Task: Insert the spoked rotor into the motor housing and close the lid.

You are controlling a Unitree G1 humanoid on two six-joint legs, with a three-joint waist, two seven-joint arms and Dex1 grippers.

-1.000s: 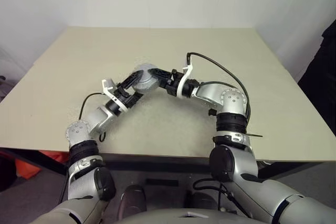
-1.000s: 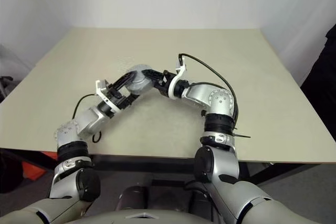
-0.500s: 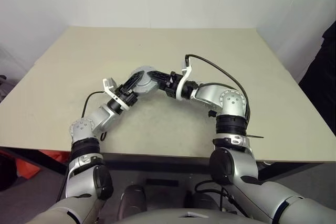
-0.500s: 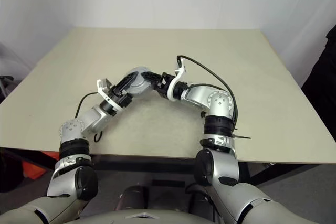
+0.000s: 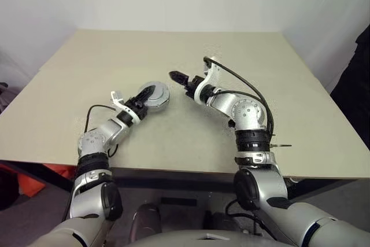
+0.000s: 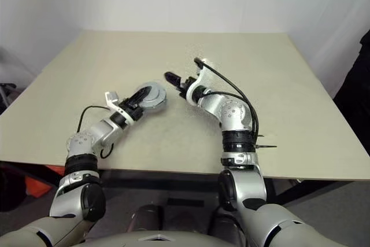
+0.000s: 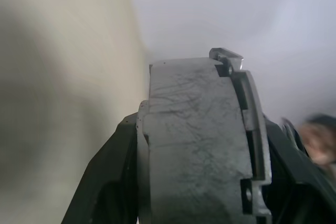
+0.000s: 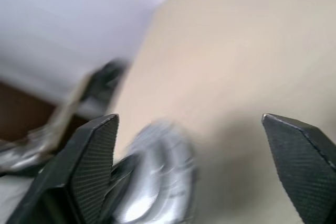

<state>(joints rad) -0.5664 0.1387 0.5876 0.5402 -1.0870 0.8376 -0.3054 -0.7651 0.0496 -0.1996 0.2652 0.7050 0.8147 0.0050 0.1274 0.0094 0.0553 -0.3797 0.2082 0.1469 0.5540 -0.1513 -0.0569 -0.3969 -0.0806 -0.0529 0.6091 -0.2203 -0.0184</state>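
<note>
Silver-grey metal arms with black ribbed joint bands. White brackets at both wrists; black two-finger right gripper (image 5: 186, 83). Loose black cables, apparently wrist-camera leads.

Even, soft, bright light; faint shadows on counter (image 5: 191, 137). Head views sharp; wrist views blurred, out of focus.

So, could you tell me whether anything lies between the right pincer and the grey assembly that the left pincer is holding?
Nothing visible does. The right pincer stands open beside the lid, apart from it, over bare table. The left pincer is closed on the lid.
</note>
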